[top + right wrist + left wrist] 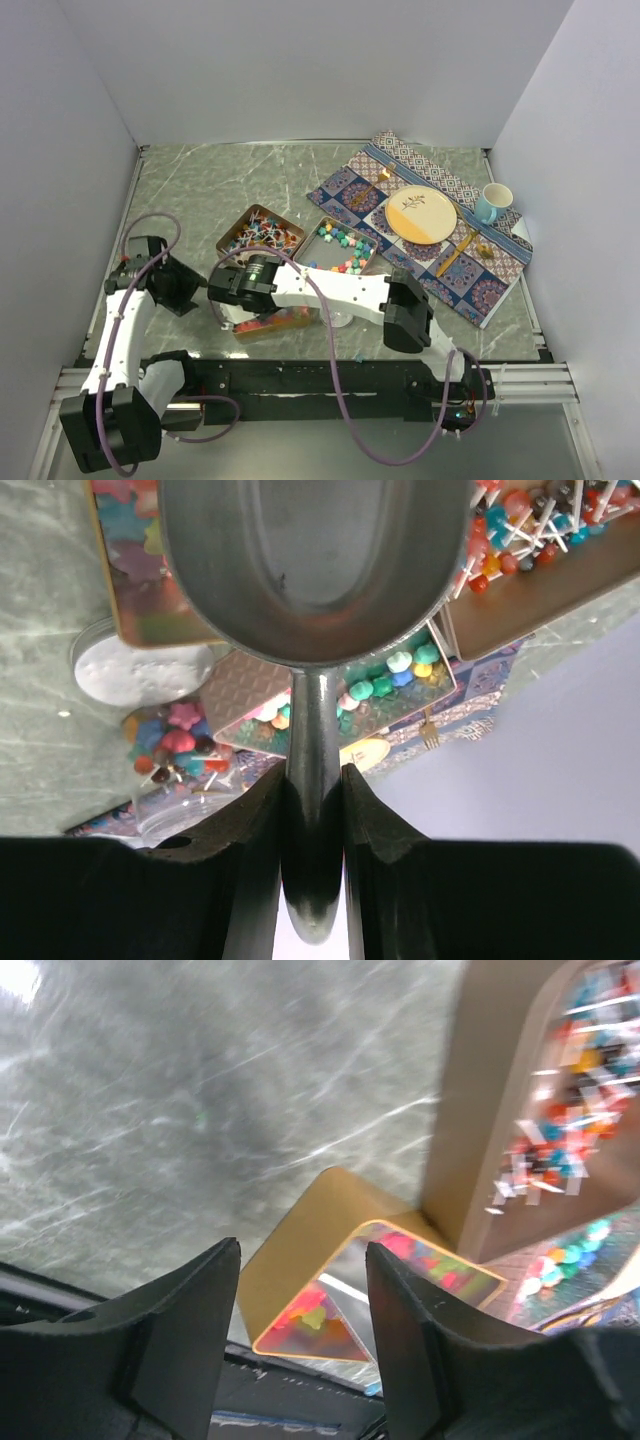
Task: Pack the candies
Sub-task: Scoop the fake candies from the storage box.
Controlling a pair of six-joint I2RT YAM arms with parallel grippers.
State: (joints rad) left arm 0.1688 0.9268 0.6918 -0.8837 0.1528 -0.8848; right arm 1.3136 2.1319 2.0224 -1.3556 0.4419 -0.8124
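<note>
Right gripper [313, 815]: clamped on scoop [300, 570] handle, axis straight ahead, empty bowl over candies [125, 530] by counter's near edge; left gripper [300, 1260] wide, empty

Pastel multicoloured candies [345, 250], copper tins [237, 223], silver scoop [300, 560], grey-green marbled table [200, 190], blue mosaic-patterned mat [490, 290], yellow-and-white plate [421, 214]

Three tins [236, 224] — one plate [422, 214], one mug [490, 203], one mat [455, 275], one scoop [300, 560] — candies [345, 248] beyond counting.
</note>
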